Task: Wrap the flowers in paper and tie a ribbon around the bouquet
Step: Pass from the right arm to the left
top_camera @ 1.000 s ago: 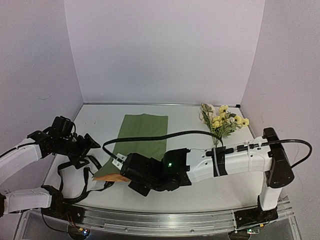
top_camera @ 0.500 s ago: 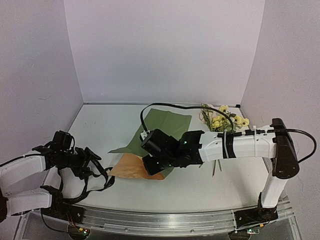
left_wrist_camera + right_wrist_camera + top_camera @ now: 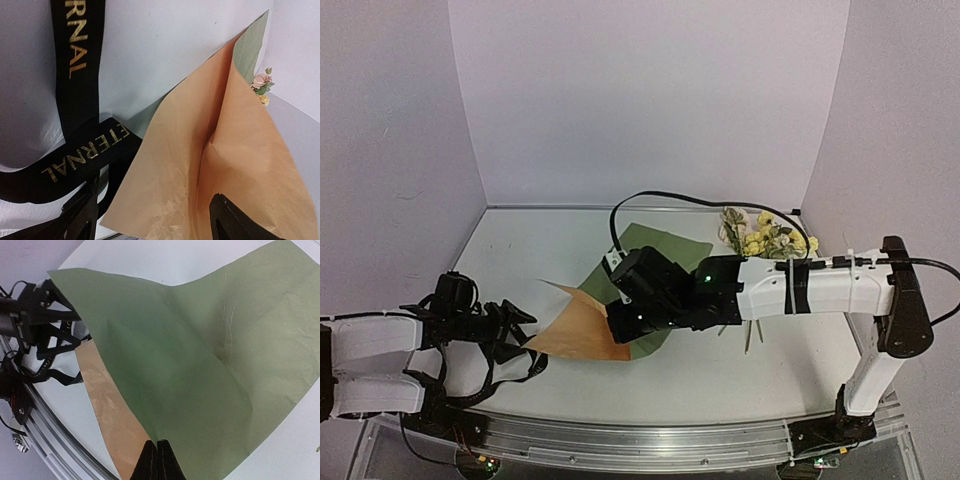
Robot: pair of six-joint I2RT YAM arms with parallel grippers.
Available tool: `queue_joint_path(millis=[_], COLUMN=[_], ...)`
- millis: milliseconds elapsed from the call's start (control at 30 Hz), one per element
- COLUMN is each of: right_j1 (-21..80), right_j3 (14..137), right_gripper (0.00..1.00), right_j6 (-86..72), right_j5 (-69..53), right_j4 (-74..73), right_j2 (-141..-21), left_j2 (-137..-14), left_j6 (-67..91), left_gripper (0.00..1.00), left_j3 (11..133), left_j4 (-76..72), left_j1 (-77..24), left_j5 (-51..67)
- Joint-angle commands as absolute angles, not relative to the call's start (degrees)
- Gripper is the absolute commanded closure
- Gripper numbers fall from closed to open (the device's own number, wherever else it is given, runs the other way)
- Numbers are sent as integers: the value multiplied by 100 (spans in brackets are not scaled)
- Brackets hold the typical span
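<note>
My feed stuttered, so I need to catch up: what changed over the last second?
The right gripper, shut on the paper at its near corner, swung back and right toward the flowers. This lifted and folded the sheet so its tan underside shows. The left gripper, open, moved down toward the table. The flowers and the ribbon stayed roughly in place.

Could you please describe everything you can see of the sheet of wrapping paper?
The large rectangular paper sheet is olive green on one face and tan kraft-brown on the other, lightly creased. Its near corner is raised and curled over, showing the tan underside, pinched in the right gripper's shut fingers; the far part rests on the white table.
</note>
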State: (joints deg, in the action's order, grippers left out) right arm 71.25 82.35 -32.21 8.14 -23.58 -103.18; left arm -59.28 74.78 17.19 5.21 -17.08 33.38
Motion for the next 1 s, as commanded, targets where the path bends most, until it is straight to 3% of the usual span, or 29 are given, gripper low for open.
queue_joint_path(millis=[0,167,300,400,467,533,633,800,967], right_j1=[7084,7085,7085,7084,7068,7060,7049,7049,7060], right_j3=[8274,8278,8249,8255,8240,8179,8010,7484,6775], right_gripper=[100,100,100,100,100,100,100,100,100], right_j6=[-3328,-3356,-3392,-3349,-3287,-3200,-2980,-2737,-2758], right_j5=[814,819,821,838,860,929,1089,1358,1495], right_j4=[-2172,-2161,-2136,-2136,-2136,-2148,-2154,-1982,-1503], right_j2=[-10020,-10025,-10031,-10021,-9995,-9916,-9701,-9231,-8698], left_j2=[-6045,-6055,-6343,-6610,-6736,-6765,-6750,-7013,-7720], left_j6=[7920,8219,8426,8448,8341,8021,7344,5703,4279], left_gripper=[20,21,32,49,71,85,99,100,100], left_j3=[1587,1492,1469,1652,1824,2187,2875,4832,6600], left_j4=[-222,-462,-1011,-1250,-1268,-899,-105,1295,2087], left_j1=[-1928,-2167,-2234,-2335,-2369,-2392,-2440,-2834,-3831], left_j5=[3369,3095,3029,2943,2905,2760,2346,1184,220])
